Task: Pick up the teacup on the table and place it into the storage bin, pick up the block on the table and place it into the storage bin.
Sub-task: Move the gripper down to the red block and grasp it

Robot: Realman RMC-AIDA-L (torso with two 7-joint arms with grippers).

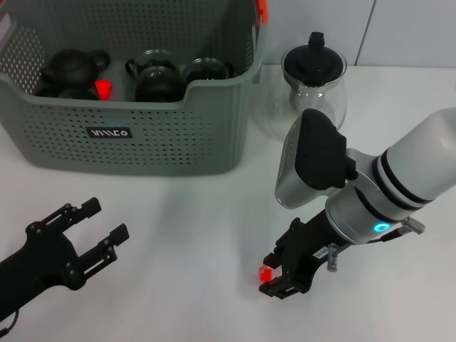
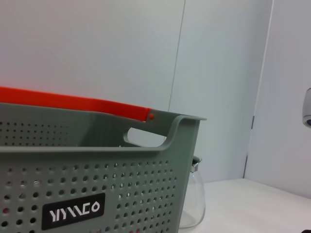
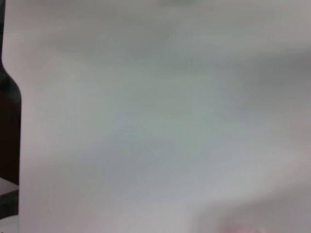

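The grey-green storage bin stands at the back left of the white table, and its perforated wall and black label show in the lower left of the left wrist view. Inside it lie dark teapots, glass cups and a small red piece. A small red block lies on the table at front centre-right. My right gripper points down right at the block, its tips on either side of it. My left gripper is open and empty, low at the front left. No teacup shows on the table.
A clear glass teapot with a black lid stands right of the bin, behind my right arm, and its glass edge shows in the left wrist view. The bin has an orange rim clip. The right wrist view shows only blurred white surface.
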